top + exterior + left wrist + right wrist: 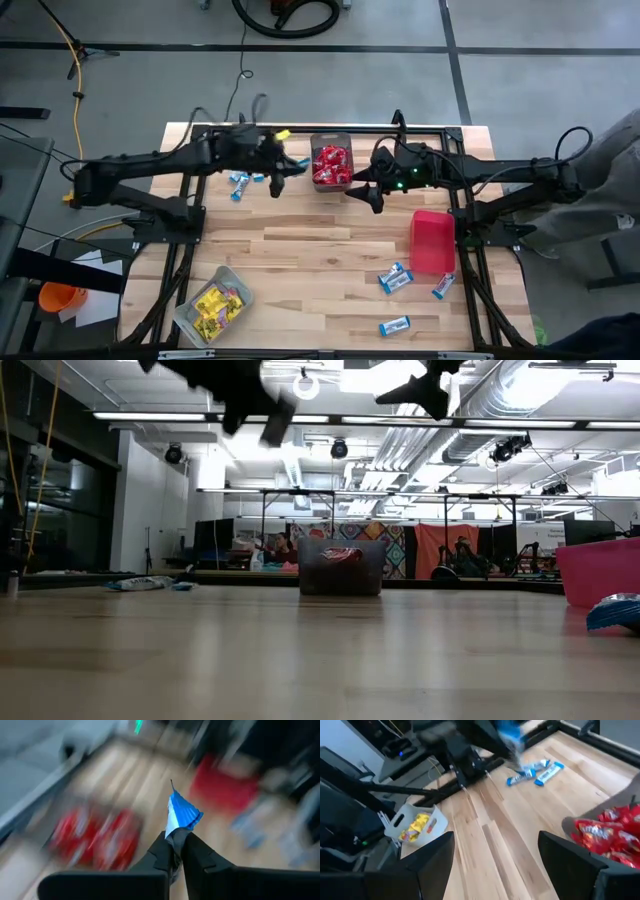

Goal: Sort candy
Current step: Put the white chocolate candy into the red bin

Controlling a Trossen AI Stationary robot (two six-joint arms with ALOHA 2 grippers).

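Observation:
My left gripper (280, 175) hangs above the table beside the dark mesh bin (330, 163), which holds red candy (95, 837). It is shut on a blue-and-white candy packet (181, 812). My right gripper (365, 198) is open and hovers on the mesh bin's right side, above bare wood; its own view shows the fingers spread wide (495, 865). More blue-and-white packets lie flat on the table at the far left (240, 181) and the near right (395, 278). Yellow candy (215, 305) lies in the clear grey bin. My left gripper pinches the blue-and-white packet between its two fingers (165, 850) at one end (174, 829). The rest of the packet sticks out past the fingertips. It is lifted clear of the table.
A red bin (432, 240) stands on the right side of the table, also seen in the low view (600, 570). The clear grey bin (190, 318) sits at the near left corner. Bare wood lies in the table's middle (320, 250). A person's sleeve (610, 170) shows at the right edge.

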